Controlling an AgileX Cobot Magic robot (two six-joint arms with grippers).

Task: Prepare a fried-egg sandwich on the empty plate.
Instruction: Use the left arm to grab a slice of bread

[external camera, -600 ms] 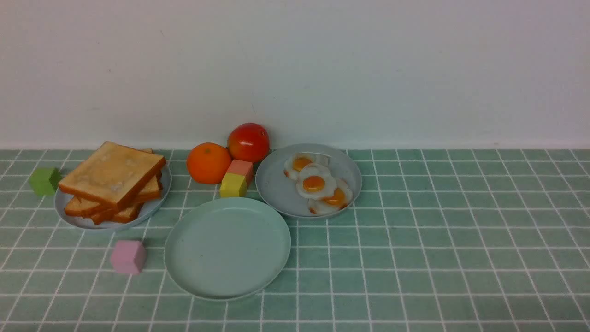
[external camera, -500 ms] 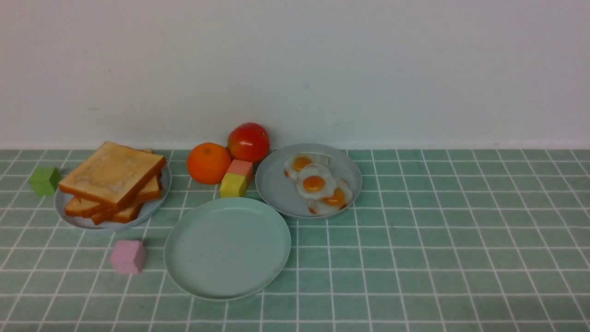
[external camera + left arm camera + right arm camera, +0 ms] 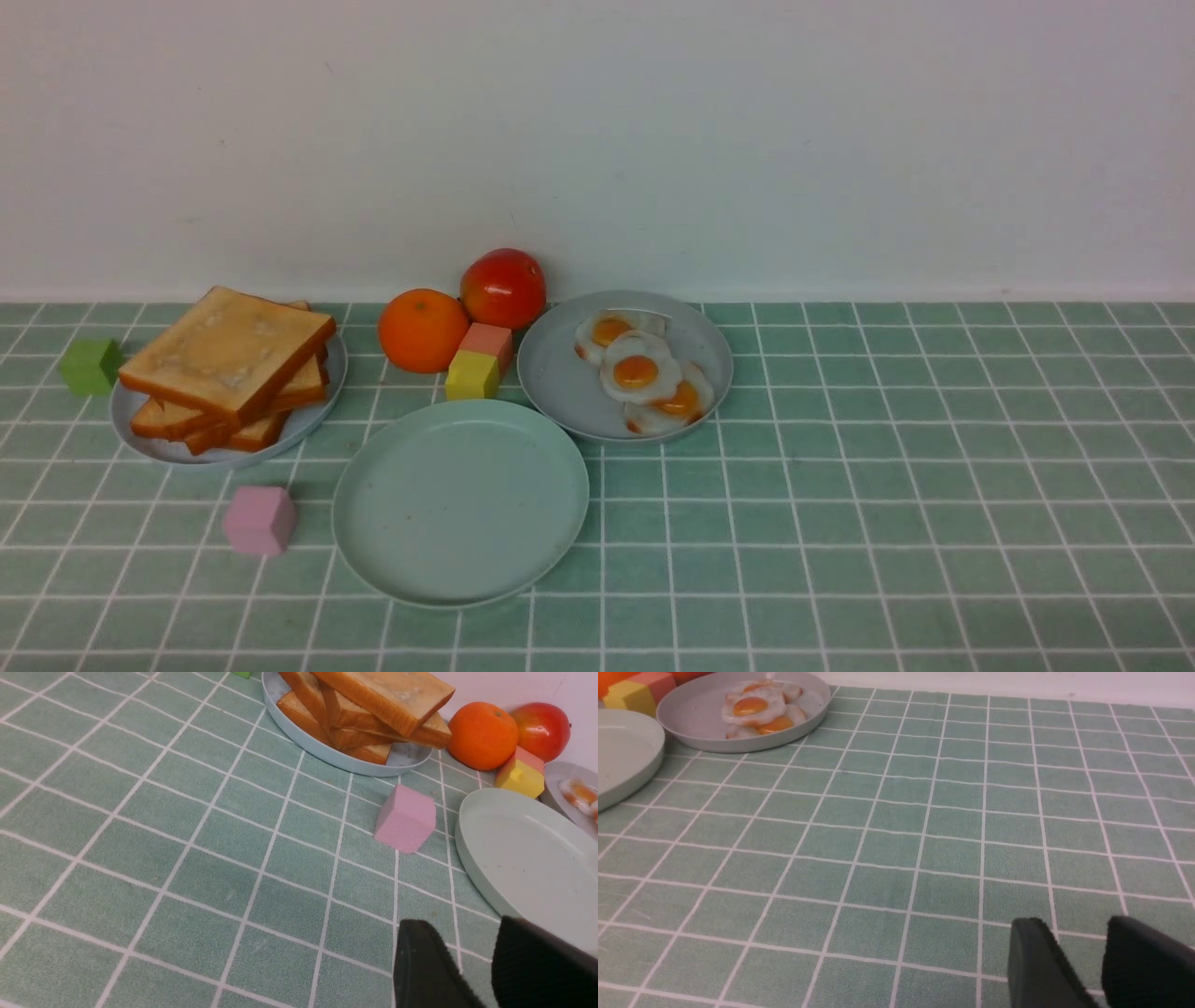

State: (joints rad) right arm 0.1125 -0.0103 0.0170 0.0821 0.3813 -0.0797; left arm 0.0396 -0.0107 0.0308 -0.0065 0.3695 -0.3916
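Note:
The empty mint-green plate (image 3: pixel 462 504) sits front centre on the tiled table and has nothing on it; it also shows in the left wrist view (image 3: pixel 523 854) and the right wrist view (image 3: pixel 621 746). A stack of several toast slices (image 3: pixel 229 359) lies on a grey-blue plate (image 3: pixel 322 406) at the left, also seen in the left wrist view (image 3: pixel 383 695). Three fried eggs (image 3: pixel 639 373) lie on a second grey-blue plate (image 3: pixel 560 383). Neither gripper shows in the front view. My left gripper (image 3: pixel 460 926) hangs beside the mint plate, slightly open and empty. My right gripper (image 3: pixel 1069 924) is slightly open and empty over bare tiles, far from the eggs (image 3: pixel 754 707).
An orange (image 3: pixel 422 329) and a red apple (image 3: pixel 502 287) sit by the back wall. A yellow block (image 3: pixel 471 375) and a salmon block (image 3: pixel 487 341) lie between the plates. A pink cube (image 3: pixel 259 520) lies left of the mint plate, a green cube (image 3: pixel 91 365) at far left.

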